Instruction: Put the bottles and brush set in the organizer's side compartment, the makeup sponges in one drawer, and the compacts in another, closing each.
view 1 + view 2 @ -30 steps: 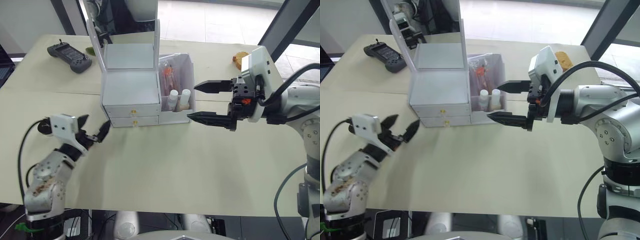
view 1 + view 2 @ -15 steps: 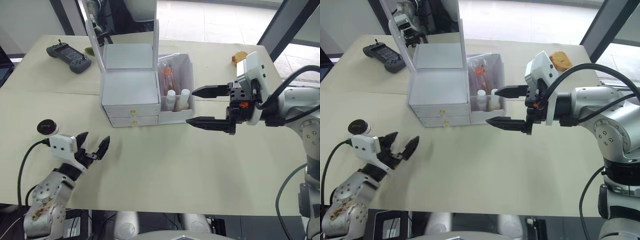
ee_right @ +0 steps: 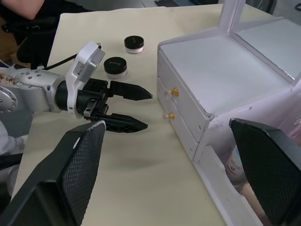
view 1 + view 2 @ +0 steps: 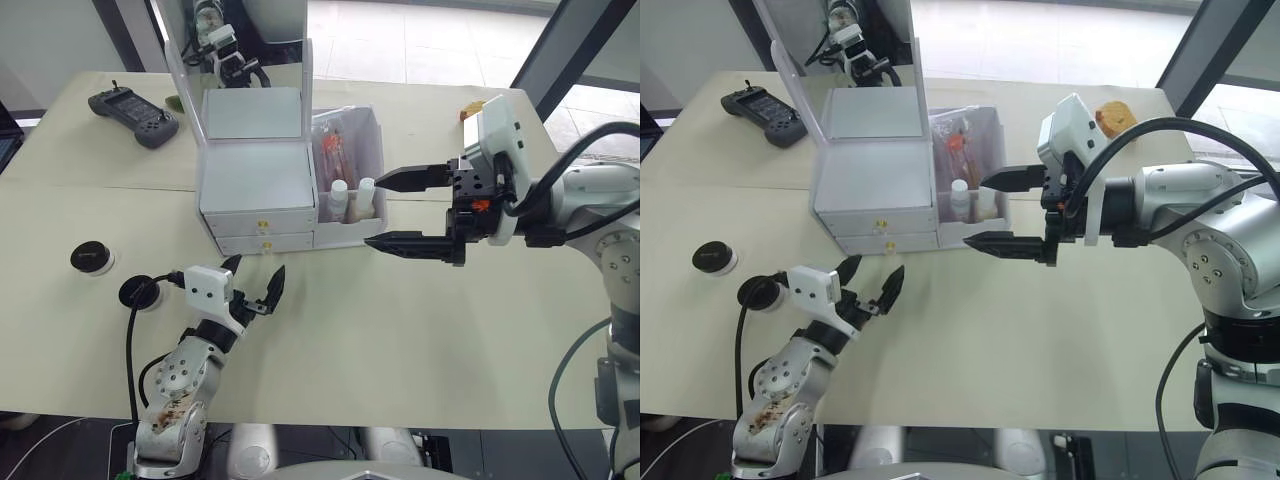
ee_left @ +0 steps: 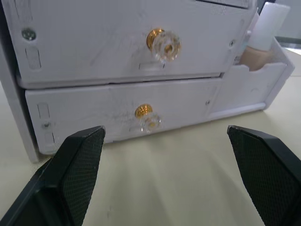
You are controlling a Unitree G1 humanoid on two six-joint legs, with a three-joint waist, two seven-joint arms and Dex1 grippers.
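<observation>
The white organizer (image 4: 258, 178) stands mid-table with its mirror lid up and both gold-knobbed drawers (image 5: 155, 42) shut. Its side compartment (image 4: 372, 150) holds the two white-capped bottles (image 4: 352, 198) and the brush set (image 4: 334, 150). Two black compacts (image 4: 92, 258) (image 4: 138, 292) lie on the table to the left. My left gripper (image 4: 255, 270) is open just in front of the lower drawer knob (image 5: 145, 112), not touching it. The right gripper (image 4: 375, 213) is open beside the compartment's right wall, holding nothing. The makeup sponges are out of view.
A black controller (image 4: 135, 103) lies at the far left behind the organizer. An orange-brown lump (image 4: 1112, 117) sits at the far right behind my right arm. A black cable (image 4: 130, 340) loops beside the left arm near the table's front edge.
My left gripper has swung right to face the drawers, still open, uncovering the two compacts on the left. The right gripper has edged left toward the side compartment.
</observation>
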